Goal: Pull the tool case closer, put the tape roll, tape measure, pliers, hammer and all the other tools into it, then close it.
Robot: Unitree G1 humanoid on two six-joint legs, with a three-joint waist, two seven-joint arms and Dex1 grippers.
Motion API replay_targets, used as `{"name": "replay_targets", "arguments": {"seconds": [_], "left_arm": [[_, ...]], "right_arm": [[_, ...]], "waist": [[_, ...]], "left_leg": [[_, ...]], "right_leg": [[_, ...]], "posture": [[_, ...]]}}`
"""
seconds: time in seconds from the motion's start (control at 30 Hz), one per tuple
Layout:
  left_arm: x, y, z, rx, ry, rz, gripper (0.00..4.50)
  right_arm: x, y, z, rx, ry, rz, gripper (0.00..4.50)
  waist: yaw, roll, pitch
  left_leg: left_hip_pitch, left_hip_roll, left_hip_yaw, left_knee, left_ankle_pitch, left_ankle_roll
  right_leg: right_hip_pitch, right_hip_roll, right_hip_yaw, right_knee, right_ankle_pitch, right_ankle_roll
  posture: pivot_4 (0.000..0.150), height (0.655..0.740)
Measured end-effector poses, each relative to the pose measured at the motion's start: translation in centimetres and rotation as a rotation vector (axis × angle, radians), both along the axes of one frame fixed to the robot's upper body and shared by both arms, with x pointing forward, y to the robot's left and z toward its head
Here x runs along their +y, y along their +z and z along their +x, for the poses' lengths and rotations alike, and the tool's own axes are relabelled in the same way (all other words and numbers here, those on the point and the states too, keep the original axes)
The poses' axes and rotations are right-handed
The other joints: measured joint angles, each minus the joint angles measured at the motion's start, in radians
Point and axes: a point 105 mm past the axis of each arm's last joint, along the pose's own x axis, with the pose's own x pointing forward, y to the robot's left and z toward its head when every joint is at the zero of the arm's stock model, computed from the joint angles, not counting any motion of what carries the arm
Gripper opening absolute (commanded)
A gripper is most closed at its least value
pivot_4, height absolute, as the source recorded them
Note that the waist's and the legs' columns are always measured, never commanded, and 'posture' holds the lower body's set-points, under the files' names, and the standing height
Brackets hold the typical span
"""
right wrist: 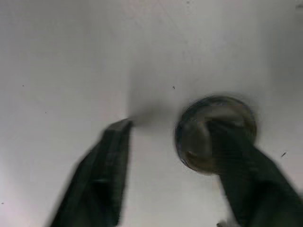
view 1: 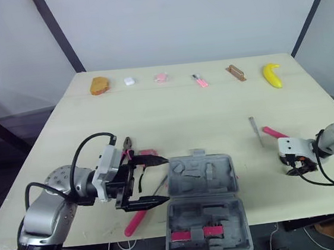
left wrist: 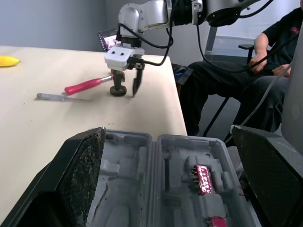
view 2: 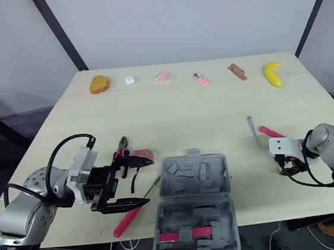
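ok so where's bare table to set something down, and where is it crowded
Widest bare patch: mid-table, between the back row ending at the banana and the open tool case. Another strip lies between the case and the right hand. Crowded: left of the case, where the pliers and a pink-handled tool lie by the open left hand.

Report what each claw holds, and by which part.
Nothing held. Left claw open beside the tool case; right claw open, one finger at the tape roll.

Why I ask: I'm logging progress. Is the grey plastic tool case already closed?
No, the grey plastic tool case lies opened flat at the table's near edge, with both moulded halves facing up.
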Motion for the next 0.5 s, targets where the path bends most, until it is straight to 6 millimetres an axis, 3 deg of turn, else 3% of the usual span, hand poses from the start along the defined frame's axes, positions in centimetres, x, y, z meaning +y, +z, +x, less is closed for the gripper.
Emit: {"name": "replay_targets", "arguments": {"seconds": [0.07, 0.3, 0.43, 0.5], "left_arm": [[-0.1, 0.0, -0.1, 0.0, -0.006, -0.004, 4.5], [-0.9, -0.3, -0.3, 0.016, -0.033, -0.043, 4.5], [-1.0, -0.2, -0.3, 0.012, -0.038, -0.058, 4.5], [-1.0, -0.2, -0.2, 0.006, -0.033, -0.069, 4.5]], "right_arm": [[0.0, 0.0, 0.0, -0.002, 0.002, -0.005, 0.04], [-0.1, 0.1, 0.0, 0.001, 0.018, -0.019, 0.04], [-0.8, 1.0, -0.2, 0.001, 0.06, -0.08, 0.04], [-0.2, 2.3, 0.1, -0.007, 0.1, -0.097, 0.04]], "waist": [[0.002, 0.0, 0.0], [0.004, 0.0, 0.0], [0.005, 0.003, 0.002], [0.002, 0.003, 0.002]], "left_leg": [[0.0, 0.0, 0.0, 0.0, 0.0, 0.0], [0.0, 0.0, 0.0, 0.0, 0.0, 0.0], [0.0, 0.0, 0.0, 0.0, 0.0, 0.0], [0.0, 0.0, 0.0, 0.0, 0.0, 0.0]], "right_leg": [[0.0, 0.0, 0.0, 0.0, 0.0, 0.0], [0.0, 0.0, 0.0, 0.0, 0.0, 0.0], [0.0, -0.001, 0.0, 0.0, 0.0, 0.0], [0.0, 0.0, 0.0, 0.001, 0.0, 0.0]], "posture": [[0.15, 0.74], [0.15, 0.74], [0.15, 0.74], [0.15, 0.74]]}}
